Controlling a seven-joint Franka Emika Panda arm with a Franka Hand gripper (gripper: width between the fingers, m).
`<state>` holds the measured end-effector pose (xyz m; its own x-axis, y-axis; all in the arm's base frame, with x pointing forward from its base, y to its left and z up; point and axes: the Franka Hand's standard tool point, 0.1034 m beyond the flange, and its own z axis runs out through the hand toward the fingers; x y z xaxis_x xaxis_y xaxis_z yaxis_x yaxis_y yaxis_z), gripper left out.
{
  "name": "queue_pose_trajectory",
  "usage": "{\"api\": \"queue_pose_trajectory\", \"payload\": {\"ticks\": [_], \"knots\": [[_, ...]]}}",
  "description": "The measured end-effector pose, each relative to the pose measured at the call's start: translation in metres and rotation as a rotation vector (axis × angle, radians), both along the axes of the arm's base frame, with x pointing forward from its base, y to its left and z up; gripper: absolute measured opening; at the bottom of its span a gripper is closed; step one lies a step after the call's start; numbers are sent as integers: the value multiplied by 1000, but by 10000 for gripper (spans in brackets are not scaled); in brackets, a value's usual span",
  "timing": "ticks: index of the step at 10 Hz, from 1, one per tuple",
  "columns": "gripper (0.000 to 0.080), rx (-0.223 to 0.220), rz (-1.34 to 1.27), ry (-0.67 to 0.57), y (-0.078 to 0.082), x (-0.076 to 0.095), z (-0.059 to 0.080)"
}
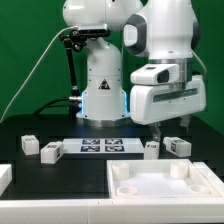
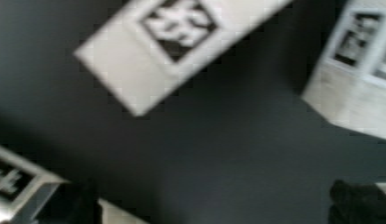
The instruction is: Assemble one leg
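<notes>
Several legs, small white blocks with black-and-white tags, lie on the black table. Two are at the exterior view's left (image 1: 28,146) (image 1: 50,151) and two at its right (image 1: 151,148) (image 1: 178,146). My gripper (image 1: 172,127) hangs open and empty just above the two right legs, touching neither. In the wrist view my gripper (image 2: 216,205) has its dark fingertips (image 2: 362,197) far apart with only bare table between them. A tagged leg (image 2: 359,70) shows at one edge and another (image 2: 19,177) at the opposite corner.
The marker board (image 1: 103,147) lies between the leg pairs. The large white square panel (image 1: 118,190) with raised rims lies at the front right. A white piece (image 1: 5,178) sits at the front left. The arm's base (image 1: 102,90) stands behind.
</notes>
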<state>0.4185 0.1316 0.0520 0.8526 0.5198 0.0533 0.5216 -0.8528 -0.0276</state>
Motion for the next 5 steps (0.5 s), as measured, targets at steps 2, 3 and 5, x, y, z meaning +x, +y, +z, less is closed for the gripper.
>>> {"api": "queue_pose_trajectory", "payload": {"ticks": [2,3,5], "knots": [[649,24,-163,3,12,-4,-2],[649,30,-224,8,12,-3,-2],[649,14,-194,41,12,-6,-3]]}}
